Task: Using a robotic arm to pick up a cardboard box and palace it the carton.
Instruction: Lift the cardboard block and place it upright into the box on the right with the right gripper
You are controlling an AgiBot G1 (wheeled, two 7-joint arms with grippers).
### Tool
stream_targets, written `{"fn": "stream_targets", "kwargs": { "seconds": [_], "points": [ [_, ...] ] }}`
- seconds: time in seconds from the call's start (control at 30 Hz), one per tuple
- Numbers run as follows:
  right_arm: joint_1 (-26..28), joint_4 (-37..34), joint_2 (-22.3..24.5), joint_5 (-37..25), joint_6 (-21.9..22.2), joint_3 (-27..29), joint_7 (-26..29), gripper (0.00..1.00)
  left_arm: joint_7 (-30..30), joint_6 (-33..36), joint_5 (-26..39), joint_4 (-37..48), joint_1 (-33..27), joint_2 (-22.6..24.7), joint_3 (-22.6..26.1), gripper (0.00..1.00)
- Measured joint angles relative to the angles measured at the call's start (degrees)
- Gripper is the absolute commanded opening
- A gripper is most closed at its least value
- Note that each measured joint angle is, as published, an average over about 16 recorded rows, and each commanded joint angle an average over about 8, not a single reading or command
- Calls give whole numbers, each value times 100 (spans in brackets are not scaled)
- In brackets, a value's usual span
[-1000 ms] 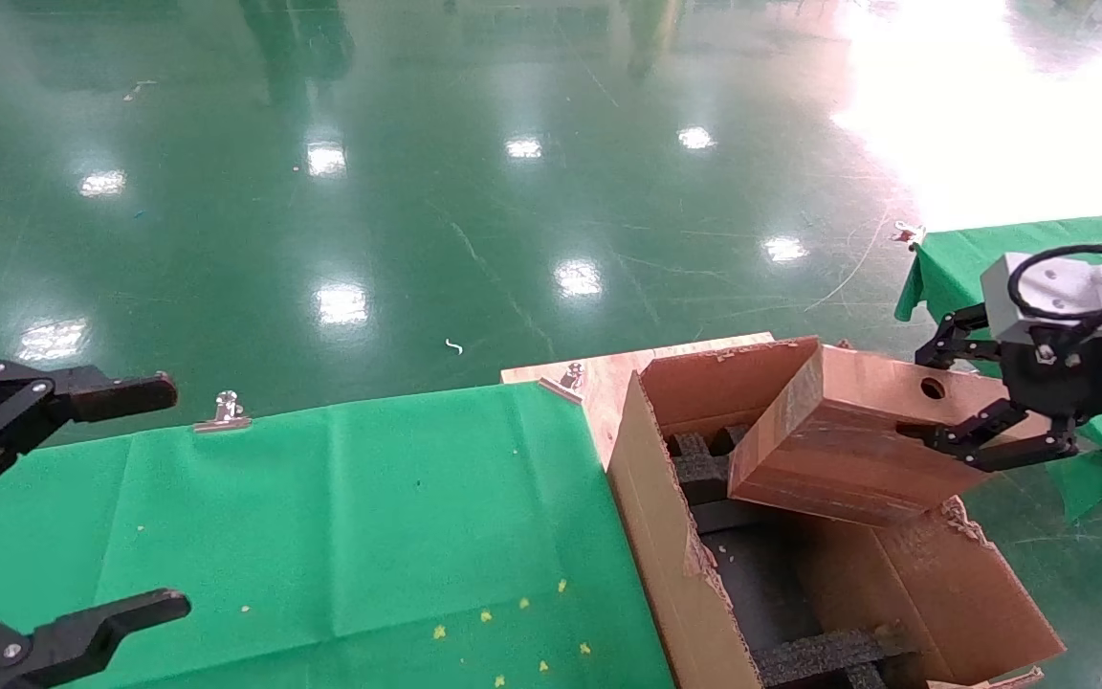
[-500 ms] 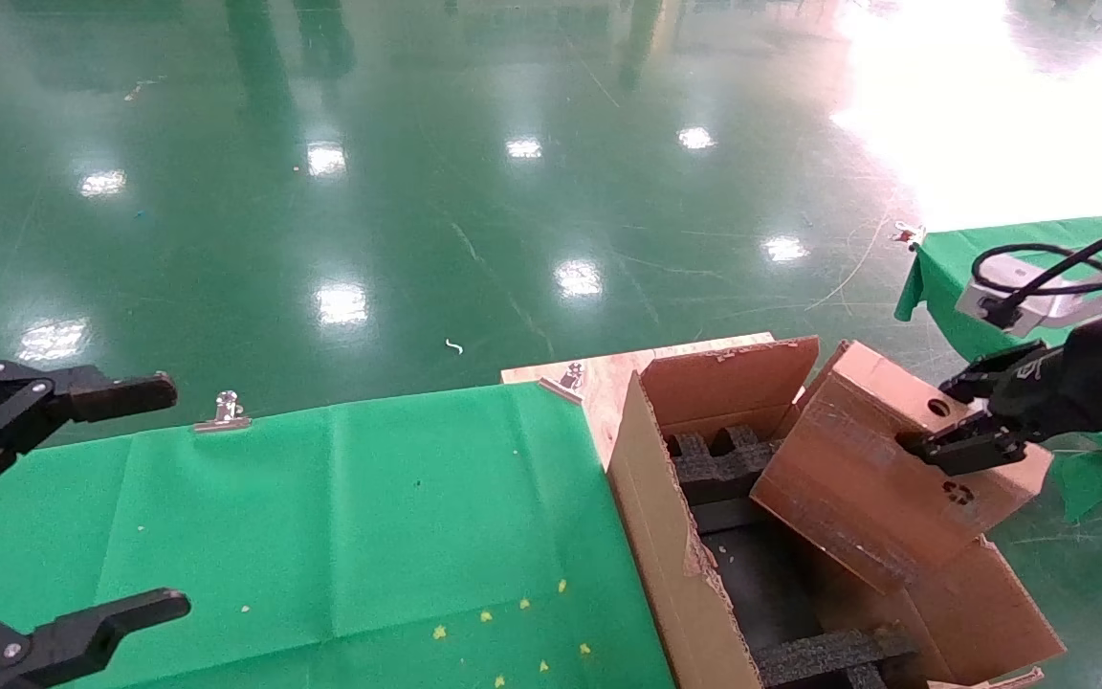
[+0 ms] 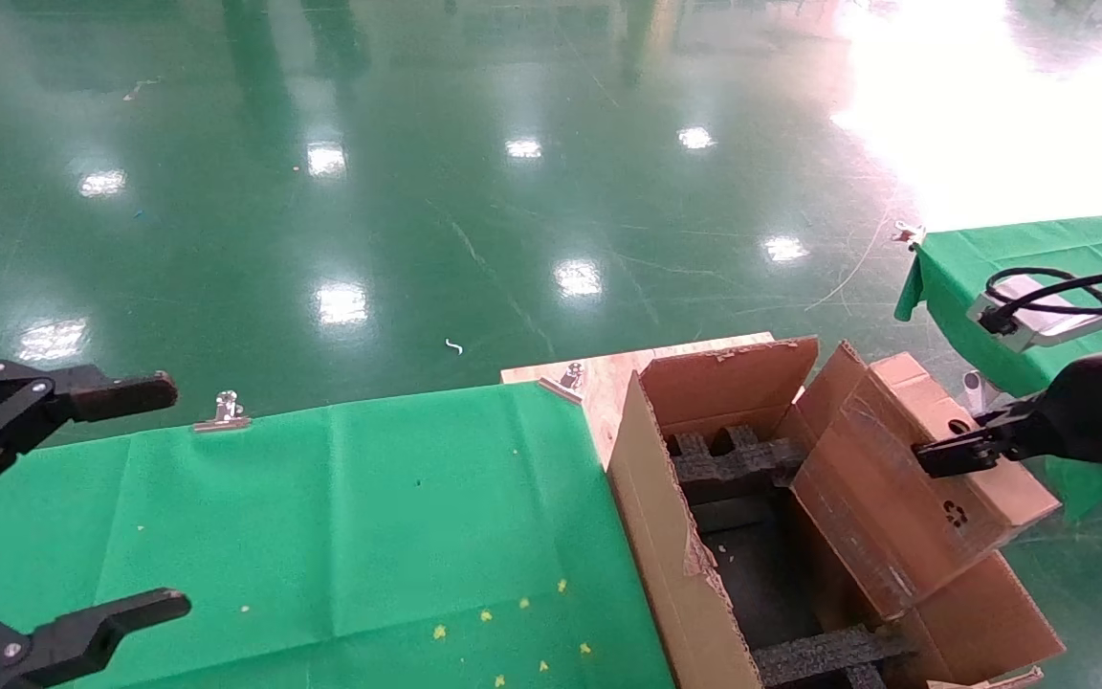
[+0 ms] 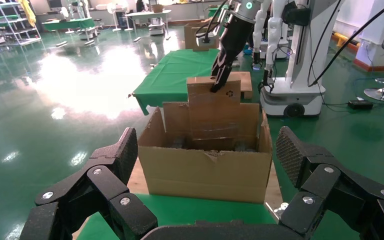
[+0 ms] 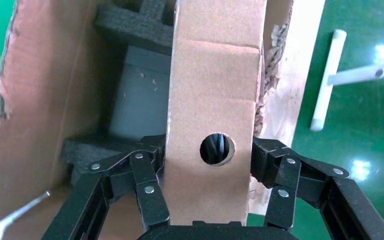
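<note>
At the lower left of the head view the all-black left gripper (image 3: 82,498) hangs idle over the green cloth-covered table (image 3: 341,517), its linkage fingers spread wide apart and holding nothing; its own wrist view shows the same spread jaws framing the scene beyond.

Right of the table, at lower centre-right, stands the large brown corrugated carton (image 3: 666,545) with ragged torn flaps and black foam spacers (image 3: 723,459) inside.

The small slim brown cardboard box (image 3: 895,488), marked with a black recycling sign, is tilted, its lower end already dipping into the carton's right side while its upper end sticks up above the rim.

At the right edge, the right gripper (image 3: 958,450) of the robotic arm is clenched on the box's upper end; the right wrist view shows its fingers (image 5: 145,185) pressing both broad faces beside the round hole (image 5: 217,149).

Judging by this, the pick is done and insertion is partly under way. Remaining: lower the box fully between the spacers, then release.
</note>
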Motion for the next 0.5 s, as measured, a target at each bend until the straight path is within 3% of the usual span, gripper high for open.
{"fn": "stream_targets", "kwargs": {
  "seconds": [0.23, 0.5],
  "points": [
    [-86, 397, 90, -402, 301, -108, 1016, 0, 1, -1, -1, 0, 0, -1, 1, 100],
    [-248, 502, 51, -699, 603, -212, 1464, 0, 2, -1, -2, 0, -1, -1, 3, 100]
  ]
}}
